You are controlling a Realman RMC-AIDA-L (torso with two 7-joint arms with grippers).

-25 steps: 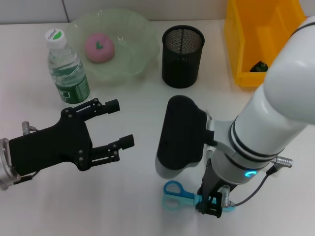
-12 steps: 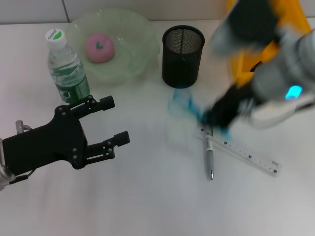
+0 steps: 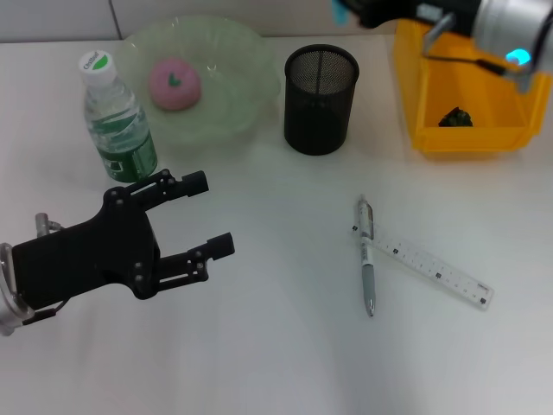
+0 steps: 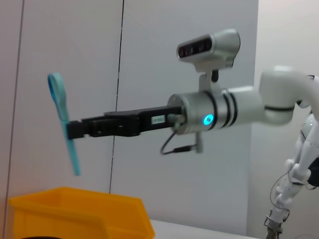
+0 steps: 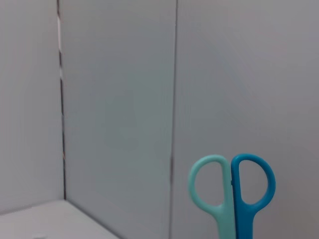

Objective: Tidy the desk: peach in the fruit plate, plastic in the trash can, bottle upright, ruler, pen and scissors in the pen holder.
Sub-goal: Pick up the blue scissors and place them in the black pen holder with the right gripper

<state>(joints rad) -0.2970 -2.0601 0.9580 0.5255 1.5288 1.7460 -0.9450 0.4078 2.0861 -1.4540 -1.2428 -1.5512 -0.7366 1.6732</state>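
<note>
My right gripper point(image 3: 356, 10) is at the top edge of the head view, raised high beyond the black mesh pen holder point(image 3: 320, 86) and shut on the blue scissors point(image 3: 339, 9). The left wrist view shows the right gripper point(image 4: 75, 130) holding the scissors point(image 4: 62, 124) upright in the air. Their handles show in the right wrist view point(image 5: 232, 191). The pen point(image 3: 366, 255) and the clear ruler point(image 3: 428, 271) lie on the table at front right. The pink peach point(image 3: 173, 84) lies in the green plate point(image 3: 251, 60). The bottle point(image 3: 117, 117) stands upright. My left gripper point(image 3: 212, 213) is open and empty at front left.
A yellow bin point(image 3: 462, 138) at back right holds a dark piece of plastic point(image 3: 454, 117). The bin's rim also shows in the left wrist view point(image 4: 75, 209). The white table point(image 3: 276, 346) runs to the front edge.
My right arm has lifted the scissors off the table's front and swung them up and back, past the pen holder. This uncovered the pen and ruler. The left gripper has barely moved.
</note>
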